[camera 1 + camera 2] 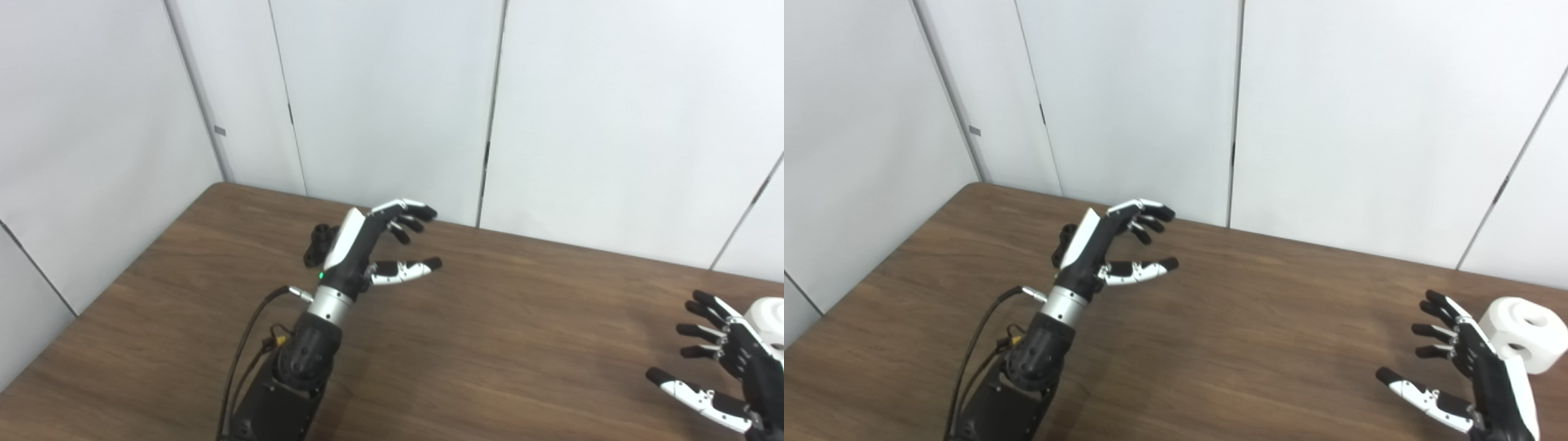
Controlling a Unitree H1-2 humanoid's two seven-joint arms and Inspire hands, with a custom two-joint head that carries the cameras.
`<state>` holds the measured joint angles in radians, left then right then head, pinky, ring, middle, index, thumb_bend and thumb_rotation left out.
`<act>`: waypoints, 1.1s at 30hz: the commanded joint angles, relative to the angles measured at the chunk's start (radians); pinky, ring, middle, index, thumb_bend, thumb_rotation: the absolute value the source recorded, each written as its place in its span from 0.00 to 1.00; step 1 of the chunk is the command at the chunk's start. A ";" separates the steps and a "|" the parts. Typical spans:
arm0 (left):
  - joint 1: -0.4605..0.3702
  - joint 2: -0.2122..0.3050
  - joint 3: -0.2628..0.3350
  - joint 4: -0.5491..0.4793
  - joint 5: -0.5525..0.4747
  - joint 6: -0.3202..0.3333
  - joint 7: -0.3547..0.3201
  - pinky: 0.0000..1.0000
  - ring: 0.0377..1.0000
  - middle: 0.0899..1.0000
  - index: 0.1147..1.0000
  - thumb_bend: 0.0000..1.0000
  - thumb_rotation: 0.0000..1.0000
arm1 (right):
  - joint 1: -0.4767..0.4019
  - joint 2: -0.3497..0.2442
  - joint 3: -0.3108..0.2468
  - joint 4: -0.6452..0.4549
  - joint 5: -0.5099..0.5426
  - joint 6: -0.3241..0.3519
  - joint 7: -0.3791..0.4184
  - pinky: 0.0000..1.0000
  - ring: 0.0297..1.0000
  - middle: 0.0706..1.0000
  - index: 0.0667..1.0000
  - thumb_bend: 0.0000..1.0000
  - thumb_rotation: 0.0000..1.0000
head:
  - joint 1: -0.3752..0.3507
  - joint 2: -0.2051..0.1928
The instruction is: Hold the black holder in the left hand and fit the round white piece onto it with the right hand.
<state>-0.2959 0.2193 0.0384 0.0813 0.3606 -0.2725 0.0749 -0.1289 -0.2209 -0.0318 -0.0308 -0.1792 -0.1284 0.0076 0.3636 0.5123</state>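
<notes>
Right hand (1473,373): nearest item, low at the right edge. Fingers spread, thumb held apart, holding nothing. Palm turned away from the white piece, which sits just behind it.

White piece (1525,334): round, stubby, with a hole on top and another in its side; rests on the table (1274,343) at the far right, just beside the right hand, not touching as far as can be seen. Looks like rigid plastic, light, with a smooth and likely slippery skin. Best taken around the curved outer wall, thumb opposite fingers, leaving the hole clear for fitting. Unlikely to be fragile.

Left hand (367,248): mid-table, raised on its forearm. Fingers curled loosely forward, thumb out below them, a clear gap between; nothing held.

Holder (318,245): small, black, on the table just behind the left hand, partly hidden by it. Contact cannot be told. Appears hard, light, knobbly, so grip should be good; its shape is too small to read fully. Take it by the body, keeping the mating end exposed.

Holder and white piece lie well apart.
</notes>
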 commanded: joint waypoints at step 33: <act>-0.100 0.218 0.052 0.041 0.317 0.289 0.135 0.66 0.79 0.81 0.70 0.80 0.31 | -0.037 -0.021 -0.010 -0.049 0.029 -0.012 0.032 0.56 0.72 0.82 0.83 0.55 0.00 | 0.016 0.010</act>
<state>-0.3520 0.4105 0.0885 0.1627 0.6569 -0.0052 0.1954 -0.1317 -0.2286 -0.0320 -0.0562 -0.1643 -0.1183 0.0399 0.3789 0.5216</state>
